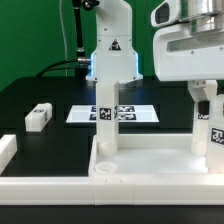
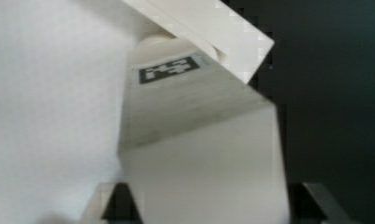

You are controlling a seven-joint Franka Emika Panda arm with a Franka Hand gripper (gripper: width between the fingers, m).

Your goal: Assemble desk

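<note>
The desk top (image 1: 150, 162), a white tray with a raised rim, lies at the front of the table. One white leg (image 1: 107, 125) with a tag stands upright on its left part. My gripper (image 1: 203, 98) comes down at the exterior view's right, shut on a second tagged leg (image 1: 210, 132) held upright over the top's right end. In the wrist view this leg (image 2: 202, 150) fills the gap between the two dark fingers (image 2: 122, 203), with its tag (image 2: 168, 70) visible. A third leg (image 1: 38, 117) lies loose on the table at the left.
The marker board (image 1: 140, 113) lies flat behind the desk top, in front of the arm's base (image 1: 110, 55). A low white rail (image 1: 6, 150) edges the table at the left. A green wall stands behind.
</note>
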